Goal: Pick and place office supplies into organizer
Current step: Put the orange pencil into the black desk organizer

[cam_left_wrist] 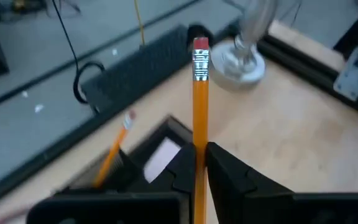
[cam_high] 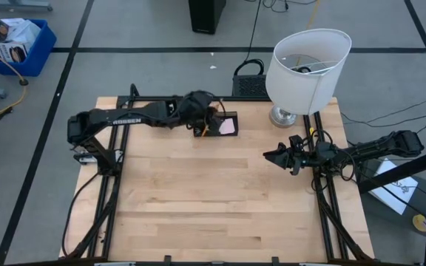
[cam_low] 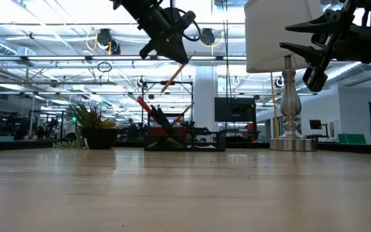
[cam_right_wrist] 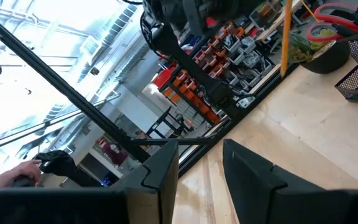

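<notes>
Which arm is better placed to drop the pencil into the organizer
Left. The left gripper is shut on an orange pencil and hangs right above the organizer at the table's far edge. The right gripper is open and empty, off by the lamp.

Light wooden table (cam_high: 220, 199) with items grouped along its far edge

The organizer (cam_high: 219, 124) sits on the table at the middle of the far edge, a pink sticky-note pad (cam_high: 228, 126) showing in it. Near the far right corner stands the lamp (cam_high: 306, 68), its metal base (cam_low: 293, 143) on the wood. In the low view a small potted plant (cam_low: 94, 129) shows left of the organizer. The rest of the planked surface is bare wood.
</notes>
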{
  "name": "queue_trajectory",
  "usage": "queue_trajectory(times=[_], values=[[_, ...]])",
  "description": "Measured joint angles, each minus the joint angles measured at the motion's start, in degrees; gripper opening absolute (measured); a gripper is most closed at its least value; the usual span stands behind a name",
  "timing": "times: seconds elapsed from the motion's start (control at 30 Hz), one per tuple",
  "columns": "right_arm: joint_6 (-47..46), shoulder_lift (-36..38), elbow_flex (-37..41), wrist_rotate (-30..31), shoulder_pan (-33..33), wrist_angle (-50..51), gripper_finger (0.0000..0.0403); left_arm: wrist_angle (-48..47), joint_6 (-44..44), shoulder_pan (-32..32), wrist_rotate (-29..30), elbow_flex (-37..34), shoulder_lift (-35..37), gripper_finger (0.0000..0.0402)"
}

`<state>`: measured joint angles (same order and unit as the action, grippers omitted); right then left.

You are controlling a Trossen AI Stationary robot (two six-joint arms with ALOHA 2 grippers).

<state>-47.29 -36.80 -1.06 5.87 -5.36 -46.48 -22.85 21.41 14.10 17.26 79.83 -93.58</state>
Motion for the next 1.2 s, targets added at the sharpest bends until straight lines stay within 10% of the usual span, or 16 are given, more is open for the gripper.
queue_trajectory(times=[0.8, 1.2], values=[[-0.01, -0.02, 0.02, 0.02, 0.0, 0.03, 0.0116, 37.31, -15.61, 9.14, 6.92, -14.44, -0.04, 0.0016], [0.0, -0.02, 0.0, 0.02, 0.0, 0.03, 0.0116, 40.08, -14.13, 8.75, 7.25, -18.77, -1.83, 0.0039]])
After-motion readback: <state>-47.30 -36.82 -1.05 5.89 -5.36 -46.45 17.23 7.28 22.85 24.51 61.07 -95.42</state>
